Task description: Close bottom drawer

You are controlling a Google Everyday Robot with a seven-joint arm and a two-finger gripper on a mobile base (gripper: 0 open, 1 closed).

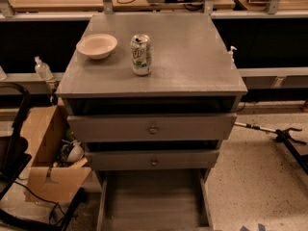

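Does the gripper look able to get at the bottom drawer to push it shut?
Probably yes, though unsure: the gripper is out of view. The bottom drawer stands pulled far out, its front past the lower edge, and nothing shows in it. The cardboard box sits off to its left.

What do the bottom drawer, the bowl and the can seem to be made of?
Bottom drawer: probably wood painted matte grey; faint lengthwise streaks show on its floor. Bowl: pale and smooth, ceramic or plastic, cannot tell which. Soda can: likely thin metal with a printed white-and-green wrap and a duller rim. The claw is out of view.
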